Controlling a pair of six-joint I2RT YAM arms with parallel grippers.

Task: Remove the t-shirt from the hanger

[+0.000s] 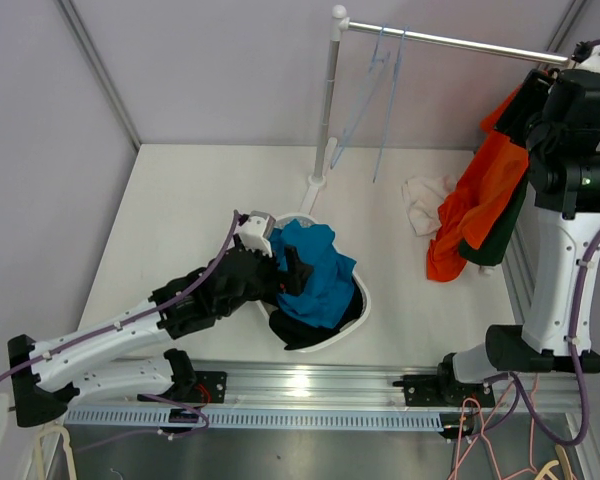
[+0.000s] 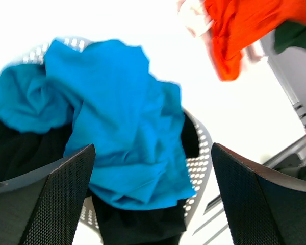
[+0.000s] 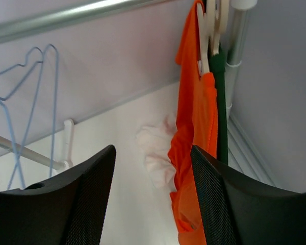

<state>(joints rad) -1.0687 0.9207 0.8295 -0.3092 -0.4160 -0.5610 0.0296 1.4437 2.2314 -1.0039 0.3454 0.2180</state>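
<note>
Dangling orange t-shirt, long axis vertical

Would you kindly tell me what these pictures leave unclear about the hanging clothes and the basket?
- Hanger hooks: in the right wrist view, the white hangers are cut off by the top edge; in the top view, the right arm covers them.
- Dark green garment: mostly behind the orange t-shirt.
- Black garment in the basket: largely under the blue shirt.
- White cloth: blurred in the left wrist view.

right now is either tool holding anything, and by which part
Nothing is held. The left tool is open over the blue t-shirt in the basket; the right tool is open, facing the orange t-shirt on its hanger.
</note>
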